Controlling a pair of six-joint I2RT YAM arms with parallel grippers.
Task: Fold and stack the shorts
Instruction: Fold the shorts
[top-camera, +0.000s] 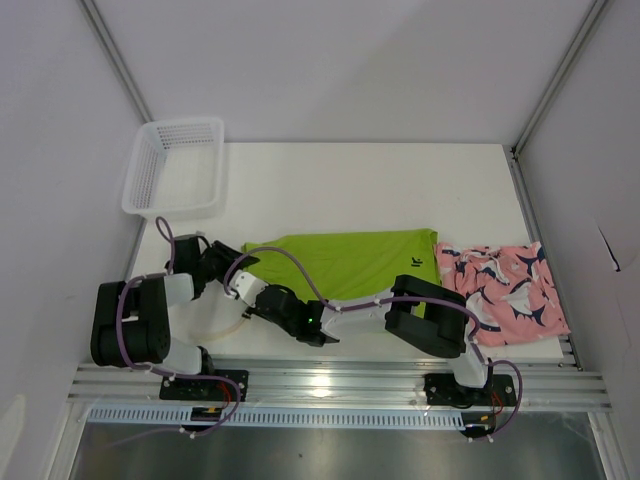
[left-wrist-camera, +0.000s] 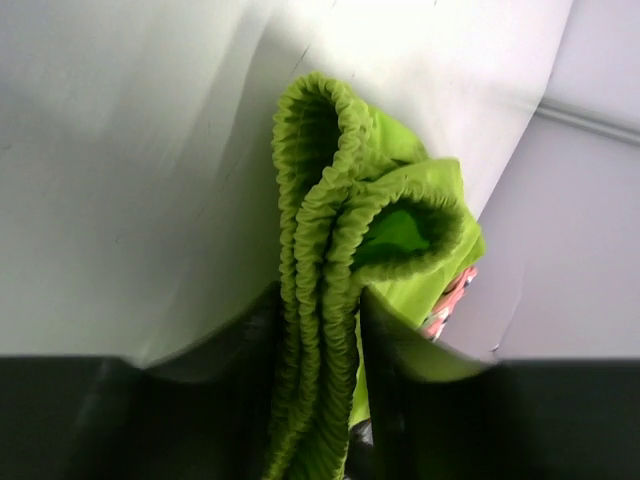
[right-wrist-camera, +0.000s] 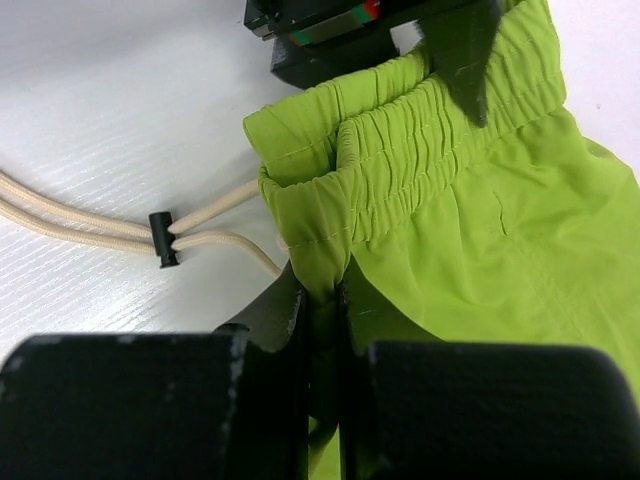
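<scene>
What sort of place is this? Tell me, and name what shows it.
Probably a robot lab test cell: a white table boxed in by plain panels on aluminium framing, robot arms bolted to a rail, with lime green shorts, pink shorts and a basket.

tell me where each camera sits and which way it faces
top external: above and behind, looking down on the table; left arm, right arm show
left wrist: on left arm, looking along left tool at green shorts
right wrist: on right arm, looking along right tool pinching them
shared: both wrists see the waistband
</scene>
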